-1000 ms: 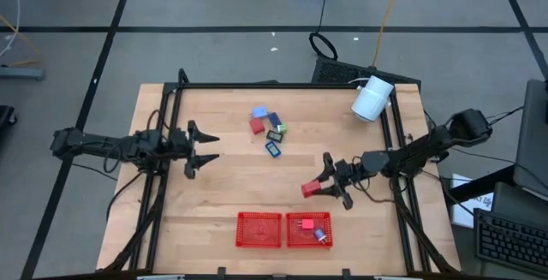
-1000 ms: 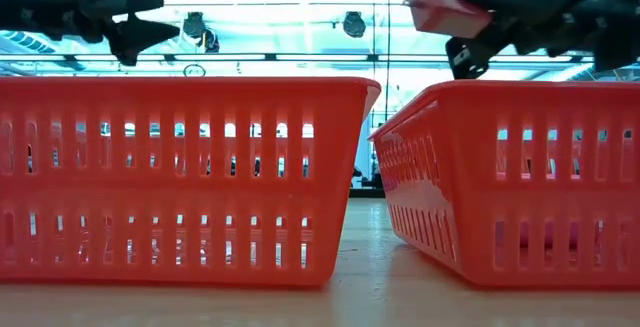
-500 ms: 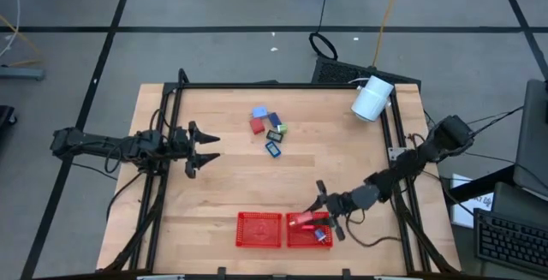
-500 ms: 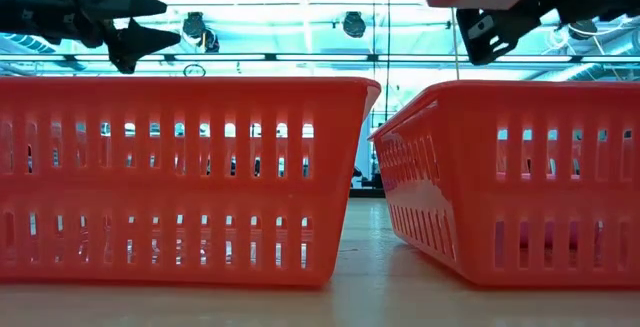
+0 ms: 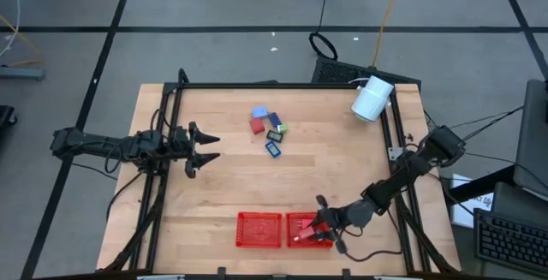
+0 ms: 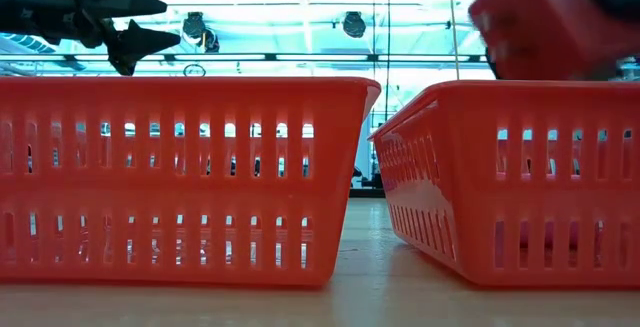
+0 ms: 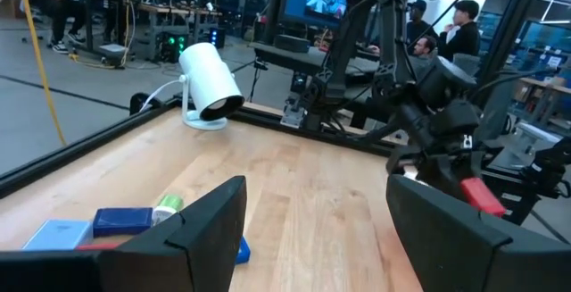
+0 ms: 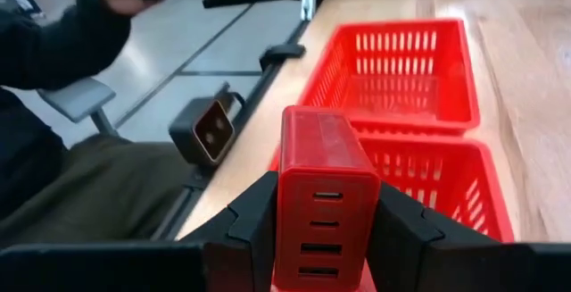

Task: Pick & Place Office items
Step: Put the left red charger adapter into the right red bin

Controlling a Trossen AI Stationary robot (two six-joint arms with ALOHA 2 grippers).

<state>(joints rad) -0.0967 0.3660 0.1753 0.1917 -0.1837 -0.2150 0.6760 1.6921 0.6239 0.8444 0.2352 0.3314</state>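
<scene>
My right gripper (image 5: 312,229) hangs over the right-hand red mesh tray (image 5: 295,220) near the table's front edge, shut on a red block (image 8: 326,198) with a row of slots in its end face. The left tray (image 5: 259,229) stands beside it. Several small office items (image 5: 268,126), blue, red, green and black, lie on the wood at the table's far middle. My left gripper (image 5: 202,147) is open at the left side, held level above the table, with nothing between its fingers. My right gripper pinches the red block by its two long sides (image 8: 289,185) between its two fingers (image 8: 254,216). The fingers come from the table's right, slanting a little down, and lie along the block. The block is lifted clear above the right tray (image 8: 437,180).
A large white cylinder (image 5: 372,98) lies at the far right corner. Black frame rails (image 5: 163,169) run along the table's left and right sides. A person sits just beyond the near edge (image 8: 62,176). Bare wood lies between the items and the trays.
My right gripper has carried the red block from the middle right of the table toward the near edge and a little down, ending above the right tray. It has stayed shut on the block.
</scene>
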